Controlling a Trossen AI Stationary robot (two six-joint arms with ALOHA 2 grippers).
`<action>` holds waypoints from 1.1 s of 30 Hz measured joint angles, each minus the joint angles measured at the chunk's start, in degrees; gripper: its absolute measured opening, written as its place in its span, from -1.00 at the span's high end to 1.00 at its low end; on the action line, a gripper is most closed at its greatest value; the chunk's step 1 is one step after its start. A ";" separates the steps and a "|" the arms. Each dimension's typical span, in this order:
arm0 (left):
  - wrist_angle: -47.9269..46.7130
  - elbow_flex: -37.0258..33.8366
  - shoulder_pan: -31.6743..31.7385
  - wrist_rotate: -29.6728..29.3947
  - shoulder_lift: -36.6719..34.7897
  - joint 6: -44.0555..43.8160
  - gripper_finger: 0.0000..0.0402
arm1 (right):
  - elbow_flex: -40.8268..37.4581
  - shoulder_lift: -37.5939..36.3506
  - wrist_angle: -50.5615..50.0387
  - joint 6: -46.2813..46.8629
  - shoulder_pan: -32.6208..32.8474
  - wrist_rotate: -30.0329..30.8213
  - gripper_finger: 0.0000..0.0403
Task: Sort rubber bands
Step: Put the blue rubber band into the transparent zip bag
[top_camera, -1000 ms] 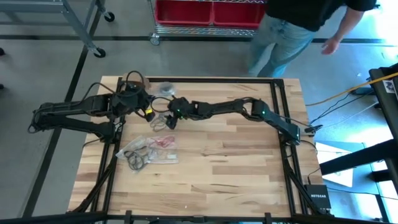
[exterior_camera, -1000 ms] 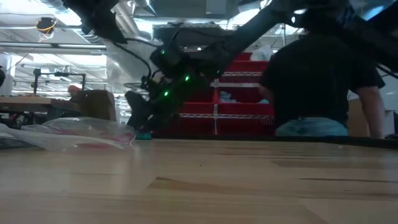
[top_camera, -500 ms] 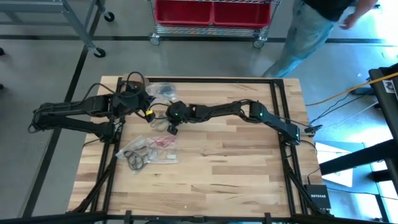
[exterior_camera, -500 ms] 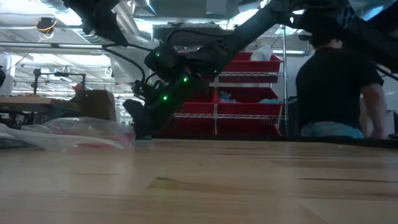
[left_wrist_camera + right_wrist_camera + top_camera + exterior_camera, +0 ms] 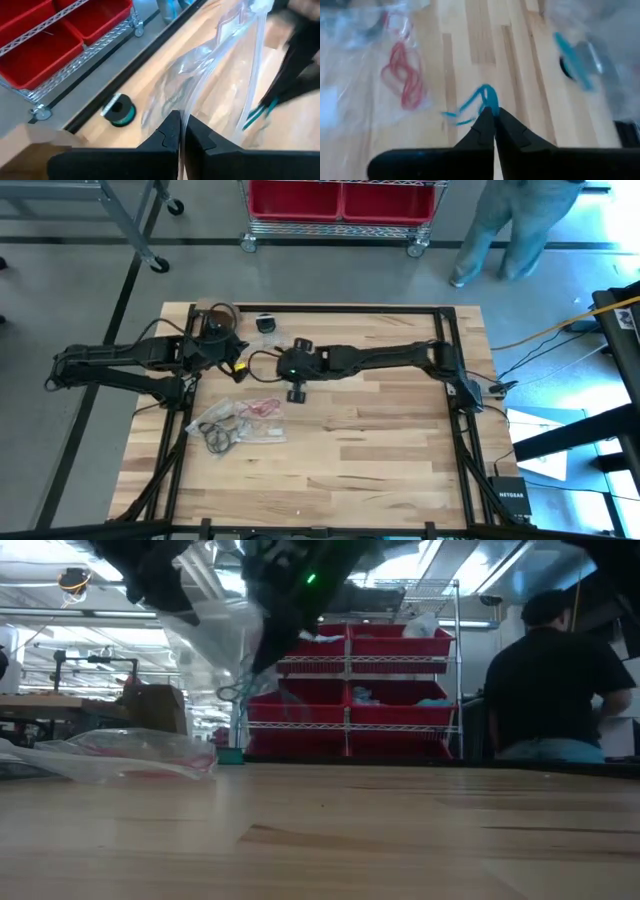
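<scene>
From above, I see both arms stretched toward the table's far left, the left gripper (image 5: 232,363) meeting the right gripper (image 5: 293,380) there. At table level, a clear bag (image 5: 215,635) hangs lifted. My left wrist shows fingers pressed together, pinching that bag's edge. My right wrist shows fingers pinching a teal rubber band (image 5: 480,102); red rubber bands (image 5: 405,80) lie in another clear bag nearby.
</scene>
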 joint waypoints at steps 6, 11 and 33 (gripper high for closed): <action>2.28 -1.67 -3.02 1.24 0.06 -3.05 1.00 | -5.75 -7.35 -8.03 1.88 2.65 2.46 1.00; 6.75 -3.70 -5.27 2.32 0.99 -4.25 1.00 | -21.17 -16.94 -4.70 7.29 3.93 2.06 1.00; 32.60 -5.36 -8.72 3.84 28.46 -2.79 1.00 | -58.62 -30.37 15.01 34.01 6.88 -5.61 0.43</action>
